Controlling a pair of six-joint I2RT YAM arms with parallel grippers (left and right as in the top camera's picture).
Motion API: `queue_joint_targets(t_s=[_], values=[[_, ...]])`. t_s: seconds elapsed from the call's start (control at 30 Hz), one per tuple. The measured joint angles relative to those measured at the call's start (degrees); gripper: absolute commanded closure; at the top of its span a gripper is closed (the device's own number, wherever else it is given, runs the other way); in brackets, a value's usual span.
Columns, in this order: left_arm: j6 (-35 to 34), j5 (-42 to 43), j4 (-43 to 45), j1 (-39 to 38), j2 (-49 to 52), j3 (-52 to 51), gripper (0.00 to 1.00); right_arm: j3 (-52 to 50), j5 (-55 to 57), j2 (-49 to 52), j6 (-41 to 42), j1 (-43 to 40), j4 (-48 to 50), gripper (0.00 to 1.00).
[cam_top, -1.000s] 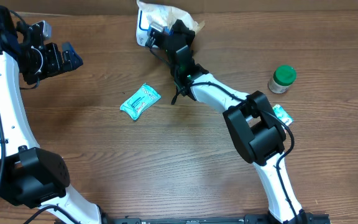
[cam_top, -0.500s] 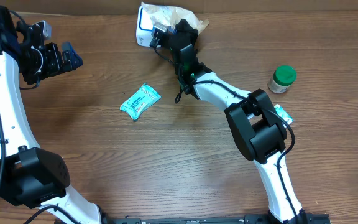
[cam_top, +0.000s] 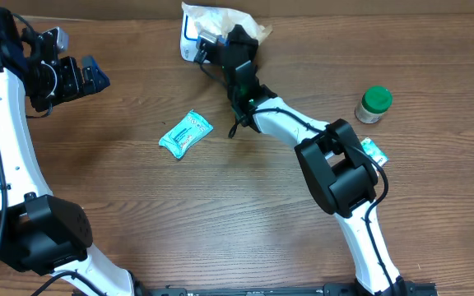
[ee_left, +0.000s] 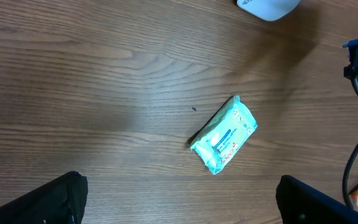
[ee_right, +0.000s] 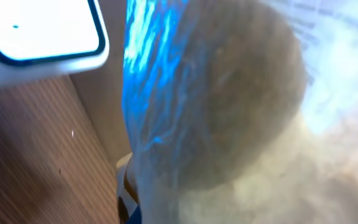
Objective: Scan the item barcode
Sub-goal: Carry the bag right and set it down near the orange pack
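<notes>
- Logged a small drift of the right arm (cam_top: 286, 123): nudged right and up half a second ago, now back where it sat a second ago, with the crinkled clear plastic bag with tan contents (cam_top: 235, 18) carried along.
- Read as wobbling the bag over the white rounded scanner with dark-edged window (cam_top: 189, 39). Judged mid-scan; no barcode made out, right wrist view too blurred.
- Found the right tool (cam_top: 215, 41) clamped together on the bag at the far edge of the wooden counter (cam_top: 220, 222). Cannot tell whether the bag touches the scanner or hangs just over it.
- Noted the right arm stretched far forward and leftward, its dark elbow joint near the green-lidded jar (cam_top: 374, 103).
- Noted the left tool (cam_top: 89, 76) unmoved, fingers wide apart, empty, held high at far left. Seen below it: a teal wipe packet (ee_left: 224, 134) lying flat, well apart from both tools.
</notes>
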Motion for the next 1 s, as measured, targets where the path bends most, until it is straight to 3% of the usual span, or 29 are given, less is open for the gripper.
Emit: queue_joint_targets(t_s=[0.23, 0.47, 0.7, 0.8, 1.0], values=[[0.0, 0.0, 0.0, 0.0, 0.0, 0.0, 0.0, 0.0, 1.0, 0.0, 3.4, 2.1, 0.2, 0.96], [0.0, 0.0, 0.0, 0.0, 0.0, 0.0, 0.0, -0.1, 2.4, -6.4, 11.8, 2.1, -15.8, 0.96], [0.0, 0.0, 0.0, 0.0, 0.0, 0.0, 0.0, 0.1, -0.1, -25.0, 29.7, 2.0, -43.8, 0.96], [0.0, 0.0, 0.0, 0.0, 0.0, 0.0, 0.0, 0.7, -8.2, -34.3, 42.6, 1.2, -60.8, 0.96], [0.0, 0.0, 0.0, 0.0, 0.0, 0.0, 0.0, 0.9, -23.0, -40.3, 58.8, -3.6, -85.2, 0.96]])
